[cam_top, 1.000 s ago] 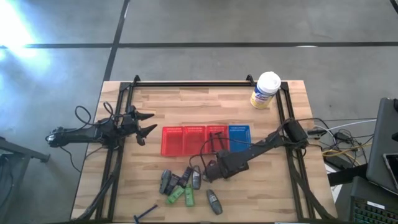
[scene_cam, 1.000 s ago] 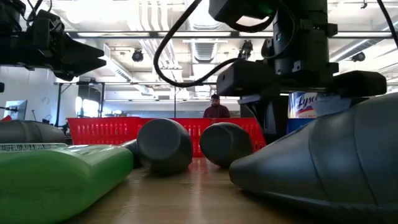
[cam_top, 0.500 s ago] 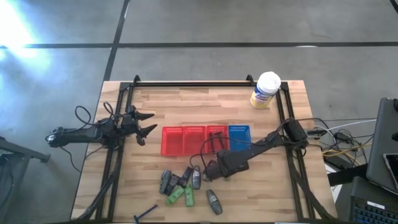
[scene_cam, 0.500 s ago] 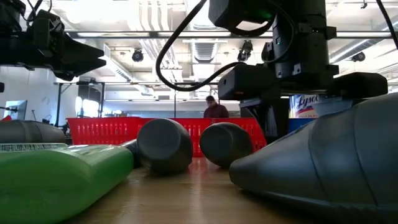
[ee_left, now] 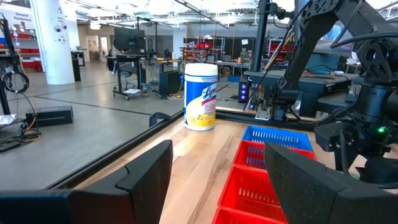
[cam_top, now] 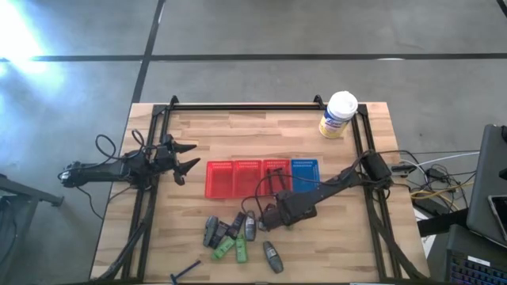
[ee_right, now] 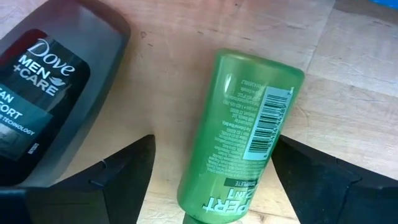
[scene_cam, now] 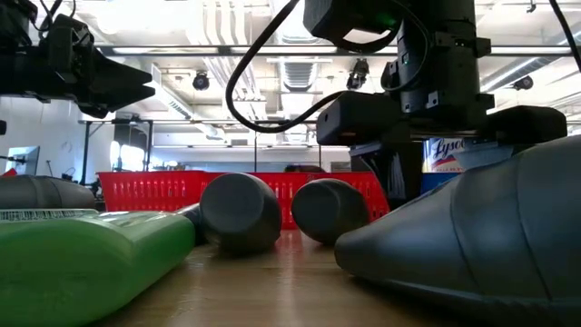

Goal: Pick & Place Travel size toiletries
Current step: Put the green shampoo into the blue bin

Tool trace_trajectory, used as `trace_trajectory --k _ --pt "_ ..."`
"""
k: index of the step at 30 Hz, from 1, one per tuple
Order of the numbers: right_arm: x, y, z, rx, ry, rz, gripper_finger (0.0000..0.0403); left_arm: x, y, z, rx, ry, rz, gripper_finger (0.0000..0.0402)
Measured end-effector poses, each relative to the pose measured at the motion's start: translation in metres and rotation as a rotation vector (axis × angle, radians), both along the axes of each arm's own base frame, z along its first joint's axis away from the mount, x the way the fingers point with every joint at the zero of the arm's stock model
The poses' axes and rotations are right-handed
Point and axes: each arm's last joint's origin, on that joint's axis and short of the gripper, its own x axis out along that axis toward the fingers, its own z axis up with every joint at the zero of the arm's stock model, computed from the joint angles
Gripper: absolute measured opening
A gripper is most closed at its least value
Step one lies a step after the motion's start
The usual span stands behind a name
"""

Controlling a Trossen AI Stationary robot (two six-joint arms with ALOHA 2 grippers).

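Observation:
The toiletries lie in a cluster near the table's near edge: grey bottles [cam_top: 272, 256], green tubes [cam_top: 224, 248], dark packets [cam_top: 212, 231] and a black razor stick [cam_top: 186, 271]. My right gripper [cam_top: 264, 222] hovers open at the cluster's right end. In its wrist view its fingers [ee_right: 124, 171] stand on either side of a green tube [ee_right: 245, 143] lying flat on the wood, not touching it, with a grey Dove bottle [ee_right: 50, 81] beside it. My left gripper [cam_top: 196, 156] waits open above the table's left side, left of the red baskets.
Three red mesh baskets [cam_top: 247, 178] and a blue one [cam_top: 305, 174] stand in a row at mid-table, just beyond the cluster. A white-lidded wipes tub [cam_top: 339, 115] stands at the far right corner. Black frame rails [cam_top: 261, 105] border the table.

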Motion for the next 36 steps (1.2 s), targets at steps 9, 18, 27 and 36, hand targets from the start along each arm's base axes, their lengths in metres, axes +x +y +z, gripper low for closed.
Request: trace_trajectory --k 9,18,27,36 --pt "0.005 0.003 0.0 0.023 -0.05 0.021 0.0264 0.0 0.0 0.0 0.0 0.0 0.0 0.0259" --pt "0.003 0.009 0.002 0.032 -0.062 0.004 0.0142 0.0 0.0 0.0 0.0 0.0 0.0 0.0259" --pt "-0.01 0.025 0.053 0.053 -0.19 -0.019 0.0119 0.0 0.0 0.0 0.0 0.0 0.0 0.0259" --pt "-0.057 -0.024 0.121 -0.189 -0.186 -0.155 0.0114 0.0 0.0 0.0 0.0 0.0 0.0 0.0259"
